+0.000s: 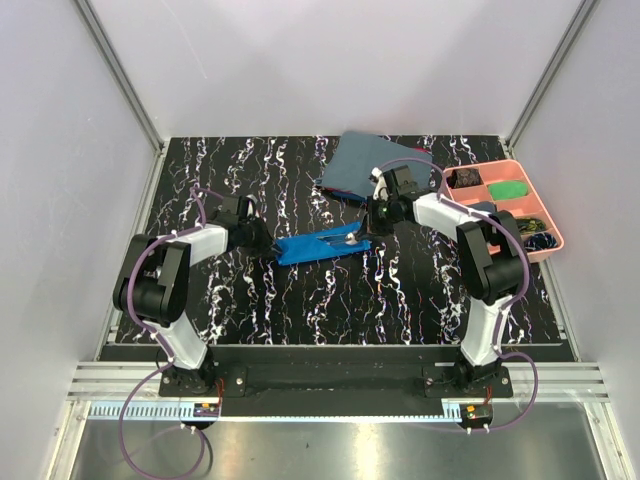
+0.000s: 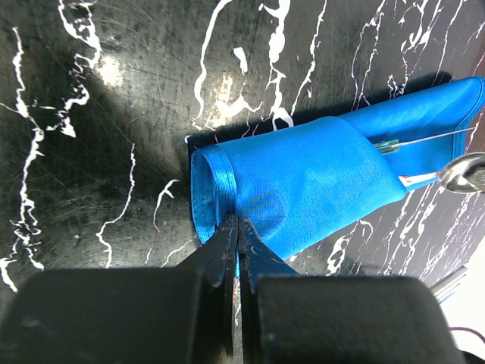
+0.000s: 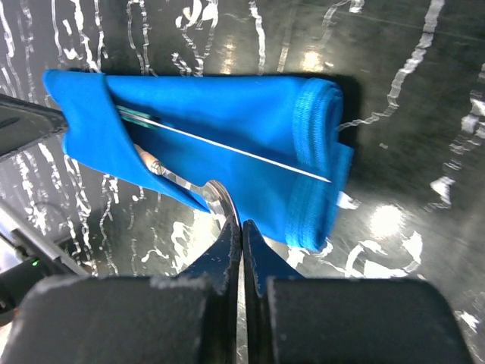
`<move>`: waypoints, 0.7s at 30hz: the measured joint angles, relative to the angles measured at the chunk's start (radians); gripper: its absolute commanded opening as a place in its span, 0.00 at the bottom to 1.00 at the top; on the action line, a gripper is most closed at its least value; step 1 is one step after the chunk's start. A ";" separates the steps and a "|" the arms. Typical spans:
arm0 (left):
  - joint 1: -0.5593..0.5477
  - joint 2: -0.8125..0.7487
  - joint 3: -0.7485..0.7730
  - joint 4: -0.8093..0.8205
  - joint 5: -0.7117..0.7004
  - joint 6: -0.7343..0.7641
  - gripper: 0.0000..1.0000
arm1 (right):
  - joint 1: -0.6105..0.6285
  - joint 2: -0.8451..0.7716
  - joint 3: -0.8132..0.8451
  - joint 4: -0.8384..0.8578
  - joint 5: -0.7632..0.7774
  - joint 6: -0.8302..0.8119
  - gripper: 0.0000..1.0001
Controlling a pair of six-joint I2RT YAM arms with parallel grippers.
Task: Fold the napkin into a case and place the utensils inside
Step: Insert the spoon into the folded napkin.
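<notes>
The blue case (image 1: 318,245) lies mid-worktop (image 1: 330,310), with utensils (image 2: 462,173) poking from its right end. The left jaws are pressed together at its left edge, perhaps nipping the cloth. The right jaws are together against the spoon (image 3: 214,196) bowl.

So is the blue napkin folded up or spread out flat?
Folded. The napkin is a narrow pouch with utensils poking out.

A black tabletop (image 1: 300,310) veined with white filled the centre. Plain white walls (image 1: 340,60) rose at 9, 12 and 3 o'clock, with aluminium posts (image 1: 122,75) in the far corners. Brushed metal (image 1: 330,450) lay at 6 o'clock.
</notes>
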 measured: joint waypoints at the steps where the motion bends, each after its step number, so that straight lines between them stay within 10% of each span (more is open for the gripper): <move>1: -0.002 0.000 0.000 0.000 0.000 0.000 0.00 | 0.003 0.010 0.005 0.006 -0.010 0.006 0.00; 6: -0.005 0.000 -0.002 0.001 0.000 0.000 0.00 | 0.020 0.055 0.018 0.033 -0.042 0.034 0.01; 10: -0.006 0.000 -0.002 0.001 0.000 0.000 0.01 | 0.025 0.070 0.025 0.041 -0.052 0.049 0.19; 19: -0.008 -0.141 -0.013 -0.040 -0.029 0.031 0.37 | 0.027 0.052 0.032 -0.024 0.058 0.023 0.58; 21: -0.010 -0.211 -0.013 -0.047 -0.035 0.038 0.39 | 0.027 0.024 0.045 -0.068 0.101 0.006 0.79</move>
